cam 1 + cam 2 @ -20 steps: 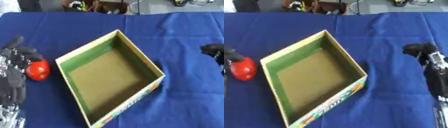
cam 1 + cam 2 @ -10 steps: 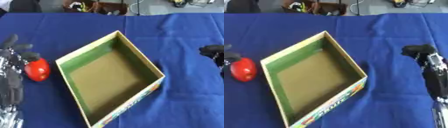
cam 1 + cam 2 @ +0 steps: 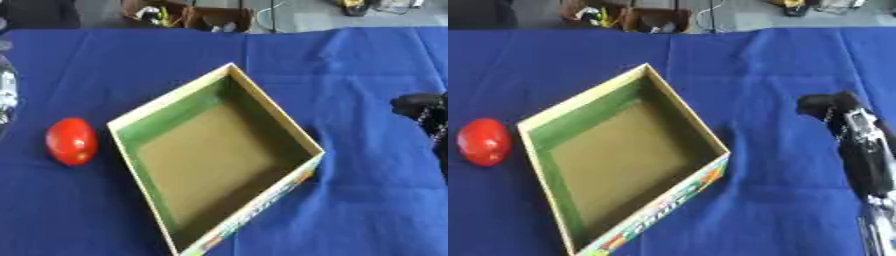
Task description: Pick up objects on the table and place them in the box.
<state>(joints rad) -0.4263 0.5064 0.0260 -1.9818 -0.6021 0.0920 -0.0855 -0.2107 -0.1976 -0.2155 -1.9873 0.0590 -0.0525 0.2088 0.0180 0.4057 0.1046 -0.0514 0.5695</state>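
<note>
The left hand (image 3: 5,92) has drawn away from the red ball (image 3: 72,141), which lies free on the blue tabletop (image 3: 350,75) just left of the box (image 3: 213,165); so nothing is picked and the box is empty; only a sliver of that hand shows at the edge, fingers unreadable; the right hand (image 3: 859,145) rests idle at right, whether curled or straight I cannot tell

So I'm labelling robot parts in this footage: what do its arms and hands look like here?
The right hand is a black, rounded shape; behind it the forearm is black with a silver-grey panel and a thin cable or chain along it. At the left edge of the left eye view only a sliver of silver and black shows.
</note>
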